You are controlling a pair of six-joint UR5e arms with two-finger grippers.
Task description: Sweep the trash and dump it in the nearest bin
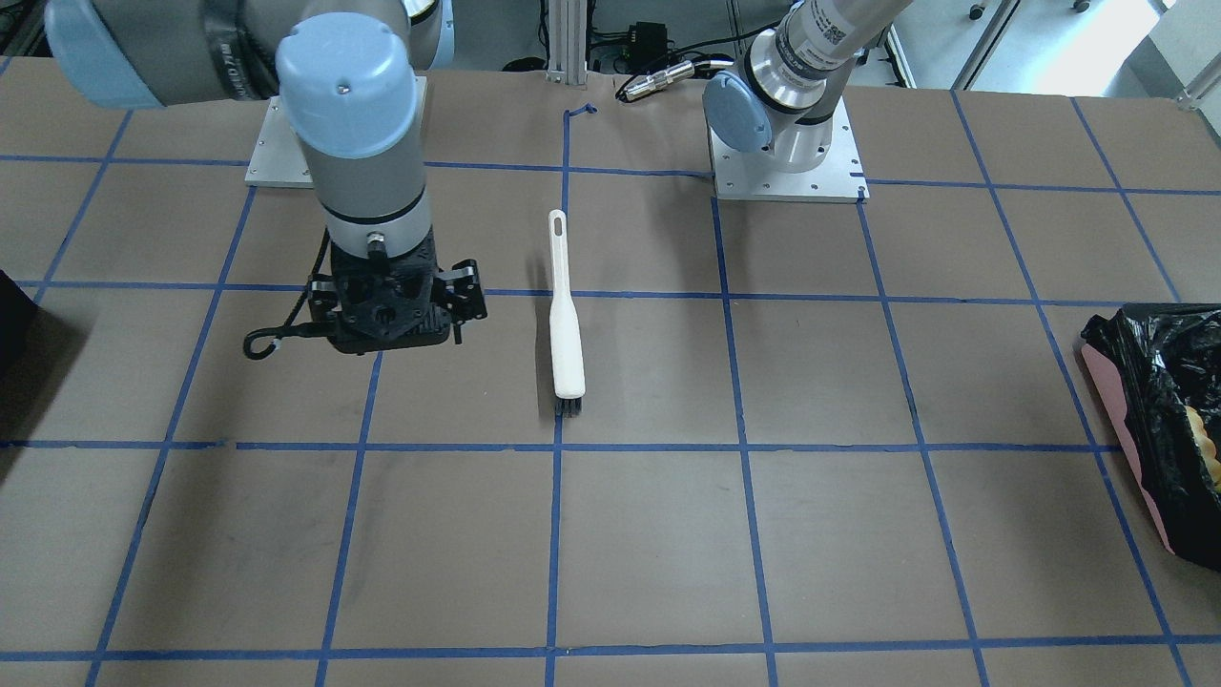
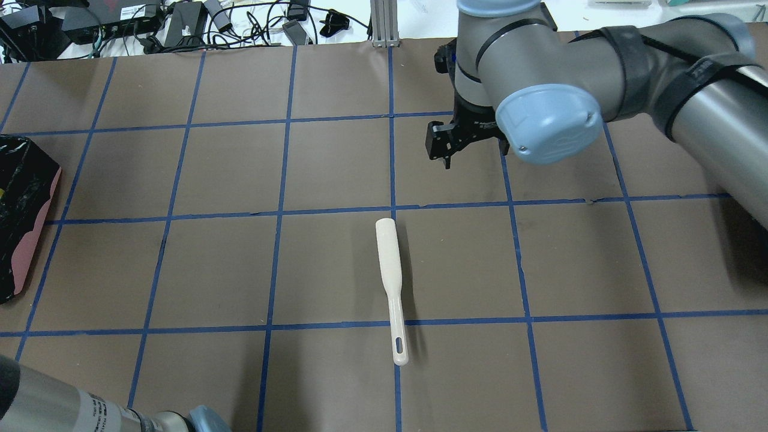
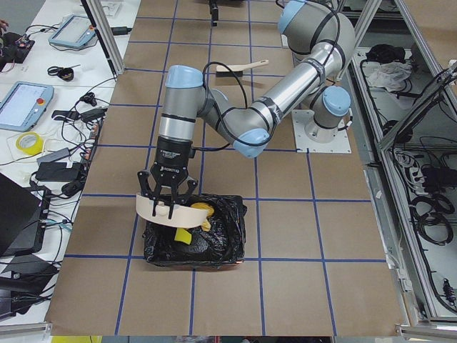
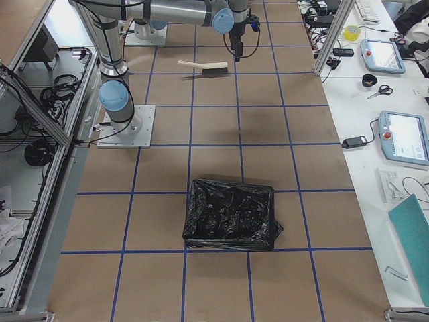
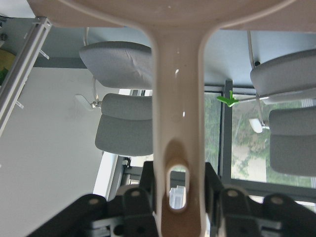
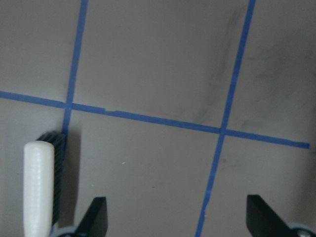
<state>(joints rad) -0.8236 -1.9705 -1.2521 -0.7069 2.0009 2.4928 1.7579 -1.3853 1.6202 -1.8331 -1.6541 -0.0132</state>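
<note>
Where the left pincer (image 3: 166, 193) holds the dustpan (image 3: 168, 213), the bin (image 3: 239, 223) lies beneath.

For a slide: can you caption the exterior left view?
Left hand holds the cream dustpan tilted over the black-lined bin, yellow trash inside.

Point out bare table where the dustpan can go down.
Bare squares stretch between the bin and the brush, and along the operators' edge. Crowded: beside the brush under the right gripper, and at the bin, where the dustpan hangs.
</note>
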